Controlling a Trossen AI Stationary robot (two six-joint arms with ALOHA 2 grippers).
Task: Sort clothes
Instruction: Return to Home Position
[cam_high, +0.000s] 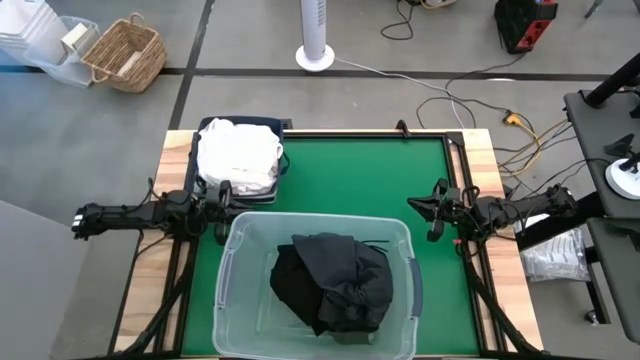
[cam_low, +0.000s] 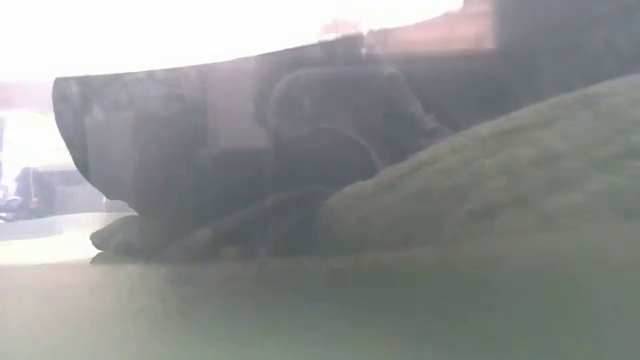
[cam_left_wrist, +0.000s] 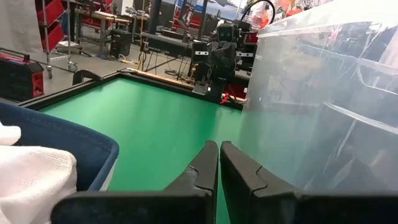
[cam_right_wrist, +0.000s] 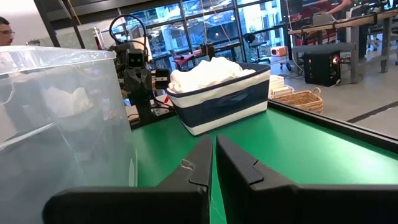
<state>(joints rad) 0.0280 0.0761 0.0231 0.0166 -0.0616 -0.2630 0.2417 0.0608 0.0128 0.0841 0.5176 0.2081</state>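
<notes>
Closest to the low camera is the clear plastic tub (cam_high: 225, 290), so near that its wall blurs nearly everything in that view. Only a dark heap shows through it, and I cannot tell what the paler mass beside that heap is. In the high view the tub sits at 6 o'clock on the green mat (cam_high: 360, 180). The black clothes (cam_high: 335, 280) lie bunched inside it, near its middle. The navy blue bin (cam_high: 283, 160) stands at 10 o'clock on the mat, just beyond the tub's far left corner. It is piled above its rim with the white clothes (cam_high: 237, 155).

At 9 o'clock the left gripper (cam_high: 226, 199) reaches in level from the table's edge. It sits between the bin and the tub and points toward 3 o'clock. Its fingers (cam_left_wrist: 202, 168) are pressed together with only a thin slit between them, and they hold nothing. Its wrist view shows the bin's blue wall and white cloth on one side and the tub's clear wall on the other.

At 3 o'clock the right gripper (cam_high: 412, 205) mirrors it and points toward 9 o'clock over bare mat, close to the tub's far right corner. Its two fingers are also closed on nothing. Off the table, a wicker basket (cam_high: 125, 52) stands on the floor out toward 11 o'clock.
</notes>
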